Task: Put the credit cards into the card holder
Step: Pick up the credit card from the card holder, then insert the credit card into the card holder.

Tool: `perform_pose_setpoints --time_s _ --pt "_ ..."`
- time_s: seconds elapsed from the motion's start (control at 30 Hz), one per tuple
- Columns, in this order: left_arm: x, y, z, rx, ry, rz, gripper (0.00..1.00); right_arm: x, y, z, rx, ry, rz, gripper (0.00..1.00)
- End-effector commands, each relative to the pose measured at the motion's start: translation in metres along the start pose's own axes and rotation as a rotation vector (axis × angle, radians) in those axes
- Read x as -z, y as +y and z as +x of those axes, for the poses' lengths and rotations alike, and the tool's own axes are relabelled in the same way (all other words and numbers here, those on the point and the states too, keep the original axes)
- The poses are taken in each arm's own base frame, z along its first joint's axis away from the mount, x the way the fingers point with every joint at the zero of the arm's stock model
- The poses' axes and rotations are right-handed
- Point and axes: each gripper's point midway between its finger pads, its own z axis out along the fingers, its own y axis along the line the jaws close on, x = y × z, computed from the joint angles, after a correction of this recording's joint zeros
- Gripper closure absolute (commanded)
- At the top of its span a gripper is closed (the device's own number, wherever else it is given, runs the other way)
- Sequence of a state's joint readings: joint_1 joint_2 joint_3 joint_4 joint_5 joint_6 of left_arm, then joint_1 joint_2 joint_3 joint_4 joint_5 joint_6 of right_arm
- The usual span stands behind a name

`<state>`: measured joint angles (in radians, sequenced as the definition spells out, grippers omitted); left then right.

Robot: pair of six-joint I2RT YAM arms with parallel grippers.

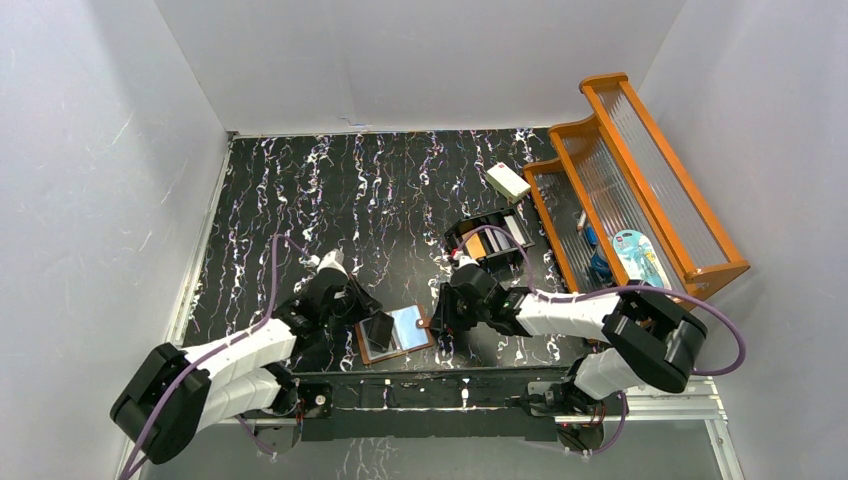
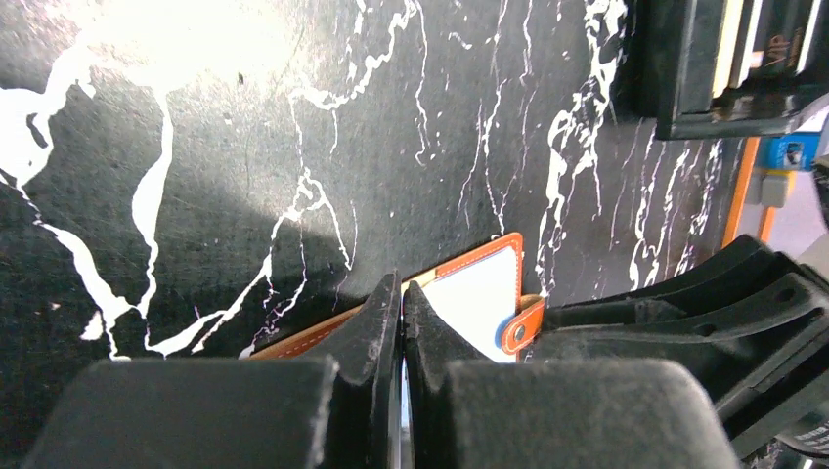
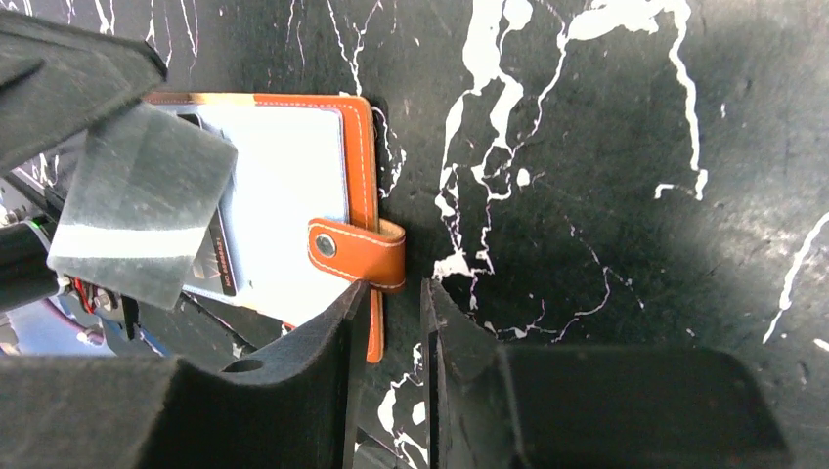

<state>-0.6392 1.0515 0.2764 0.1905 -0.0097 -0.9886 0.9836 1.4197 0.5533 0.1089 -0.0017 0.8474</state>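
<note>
The brown card holder (image 1: 412,324) lies open near the table's front edge, with its pale slots facing up. My left gripper (image 1: 367,322) is shut on a grey card (image 1: 378,331) and holds it tilted over the holder's left half. The right wrist view shows this card (image 3: 137,215) above the slots (image 3: 293,186). In the left wrist view the card (image 2: 404,410) is edge-on between my fingers, above the holder (image 2: 479,293). My right gripper (image 3: 396,293) is narrowly open at the holder's right edge, just below the snap tab (image 3: 357,254). More cards (image 1: 474,246) sit in the black box.
The black compartmented box (image 1: 490,238) stands behind the right gripper and also shows in the left wrist view (image 2: 723,59). A white block (image 1: 508,181) lies at the back right. A wooden rack (image 1: 640,190) with small items fills the right side. White walls enclose the table.
</note>
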Motion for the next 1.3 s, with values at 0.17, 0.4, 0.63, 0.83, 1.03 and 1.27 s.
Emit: perform_pose_setpoints --time_s 0.17,0.4,0.63,0.83,1.03,1.27 --pt "0.016 -0.010 -0.023 0.034 -0.129 0.049 1.00 0.025 0.040 -0.020 -0.033 -0.101 -0.123 0.63" --pt "0.052 -0.052 -0.035 0.119 -0.150 0.229 1.00 0.065 0.105 -0.045 -0.141 -0.193 -0.447 0.52" --pt "0.090 -0.099 -0.047 0.162 -0.147 0.420 1.00 0.082 0.146 -0.053 -0.213 -0.170 -0.657 0.46" --pt "0.106 -0.118 -0.053 0.197 -0.157 0.522 1.00 0.084 0.162 -0.053 -0.259 -0.130 -0.741 0.45" --pt "0.105 -0.123 -0.050 0.199 -0.137 0.559 1.00 0.088 0.173 -0.056 -0.273 -0.119 -0.798 0.60" --pt "0.109 -0.123 -0.034 0.167 -0.041 0.539 0.68 0.099 0.164 -0.062 -0.196 -0.171 -0.850 1.00"
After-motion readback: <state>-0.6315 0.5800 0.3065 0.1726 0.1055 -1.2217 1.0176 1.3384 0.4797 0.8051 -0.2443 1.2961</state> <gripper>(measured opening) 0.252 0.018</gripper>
